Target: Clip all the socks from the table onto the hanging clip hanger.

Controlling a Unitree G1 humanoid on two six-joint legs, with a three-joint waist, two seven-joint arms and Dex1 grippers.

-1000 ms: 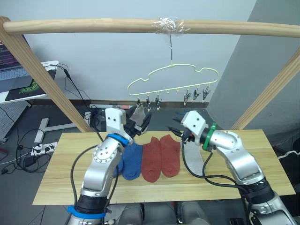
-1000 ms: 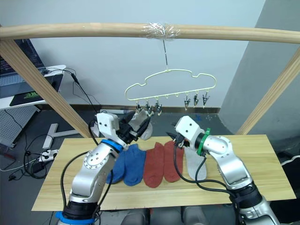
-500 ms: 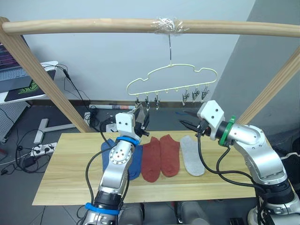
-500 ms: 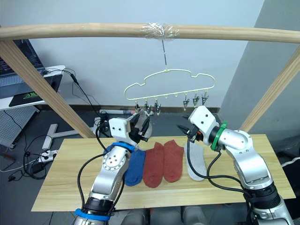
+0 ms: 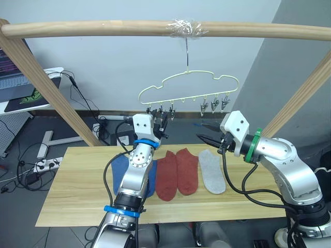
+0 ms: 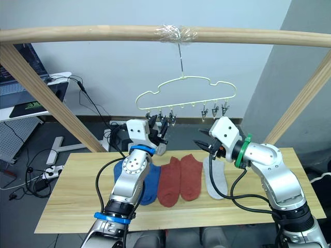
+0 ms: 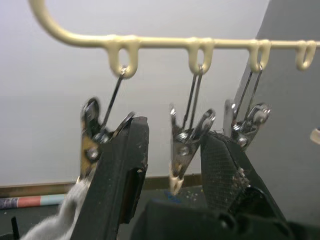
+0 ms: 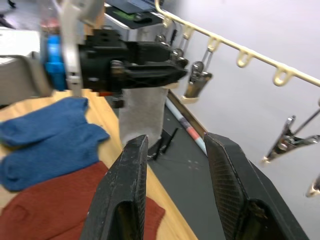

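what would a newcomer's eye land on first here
Probably the thin pale yellow cloud-shaped wire hanger dangling by its hook from the round wooden pole, with the left gripper raised to its leftmost grey metal clips, a light grey sock hanging beside it. Below, blue, rust red and grey ankle socks lie in a row on the light wooden table.

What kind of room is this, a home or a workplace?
Likely a lab or workshop, not a home: a makeshift wooden pole frame holds the clip hanger over a plain table, with a laptop and loose floor cables behind.
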